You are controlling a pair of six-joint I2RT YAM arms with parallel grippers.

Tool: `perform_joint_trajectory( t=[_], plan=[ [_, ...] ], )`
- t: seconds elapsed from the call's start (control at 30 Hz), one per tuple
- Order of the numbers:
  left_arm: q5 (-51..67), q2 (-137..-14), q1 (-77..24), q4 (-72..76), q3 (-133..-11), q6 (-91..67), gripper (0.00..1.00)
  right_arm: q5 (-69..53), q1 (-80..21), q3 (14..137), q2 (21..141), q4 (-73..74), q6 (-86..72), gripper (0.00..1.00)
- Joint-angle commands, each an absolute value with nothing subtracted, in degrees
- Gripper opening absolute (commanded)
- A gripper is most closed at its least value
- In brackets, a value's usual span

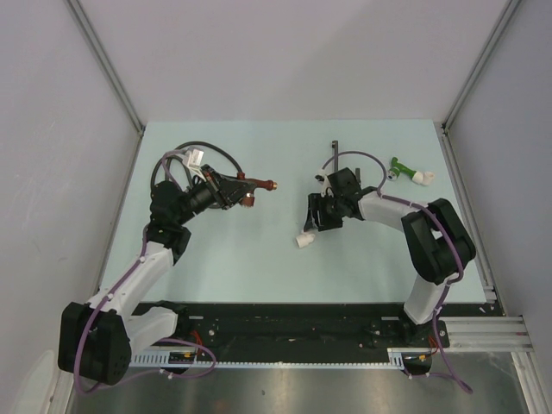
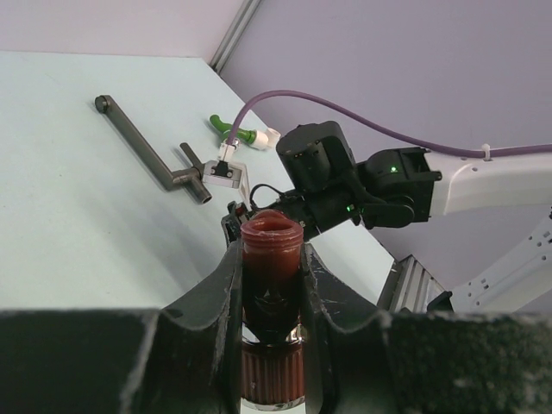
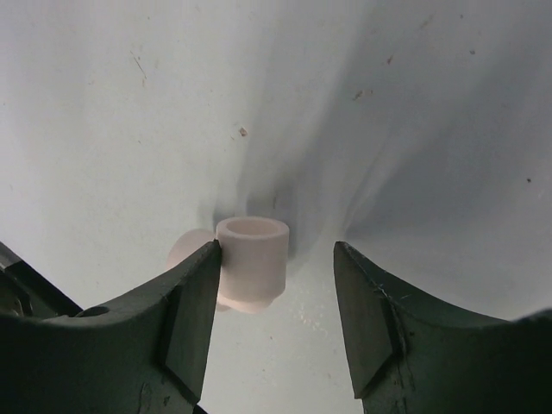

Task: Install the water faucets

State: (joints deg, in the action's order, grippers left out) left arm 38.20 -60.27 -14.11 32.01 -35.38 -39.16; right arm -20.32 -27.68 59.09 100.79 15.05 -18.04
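Observation:
My left gripper (image 1: 238,188) is shut on the reddish-brown faucet (image 1: 255,185) and holds it above the table; in the left wrist view the faucet's threaded end (image 2: 272,250) sticks up between the fingers (image 2: 216,293). My right gripper (image 1: 318,223) is open and low over a loose white elbow fitting (image 1: 304,241). In the right wrist view the fitting (image 3: 252,259) lies on the table between the jaws of the gripper (image 3: 276,252) and touches the left finger (image 3: 185,310). The green faucet (image 1: 403,169) with its white elbow lies at the far right and also shows in the left wrist view (image 2: 231,129).
A coiled black hose (image 1: 177,159) lies behind my left arm. A thin dark T-shaped rod (image 1: 333,157) lies behind my right gripper and also shows in the left wrist view (image 2: 142,140). Grey walls enclose the table; a metal rail (image 1: 470,220) runs along its right edge.

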Motion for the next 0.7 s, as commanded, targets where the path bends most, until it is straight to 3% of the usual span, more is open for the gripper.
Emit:
perform_joint_trajectory(
  t=[0.0, 0.3, 0.47, 0.57, 0.6, 0.67],
  plan=[
    [39.55, -60.03, -13.62, 34.98, -38.06, -40.52, 0.0, -22.41, -28.3, 62.14, 103.53, 13.45, -18.37, 0.59],
    [39.9, -60.12, -13.62, 35.07, -38.14, -40.69, 0.0, -25.84, -28.56, 62.14, 105.29, 15.12, -18.81, 0.57],
    [39.99, -60.12, -13.62, 35.07, -38.14, -40.78, 0.0, -27.51, -28.65, 62.05, 105.73, 17.05, -18.28, 0.52],
    [40.17, -60.21, -13.62, 35.33, -38.14, -40.87, 0.0, -28.21, -29.09, 62.14, 105.12, 17.67, -17.32, 0.36],
    [40.25, -60.21, -13.62, 35.42, -38.14, -40.96, 0.0, -28.47, -29.18, 62.05, 104.77, 17.75, -16.97, 0.25],
    [40.25, -60.03, -13.62, 36.03, -37.97, -41.22, 0.0, -28.65, -29.7, 61.53, 103.11, 17.23, -16.7, 0.14]
  ],
)
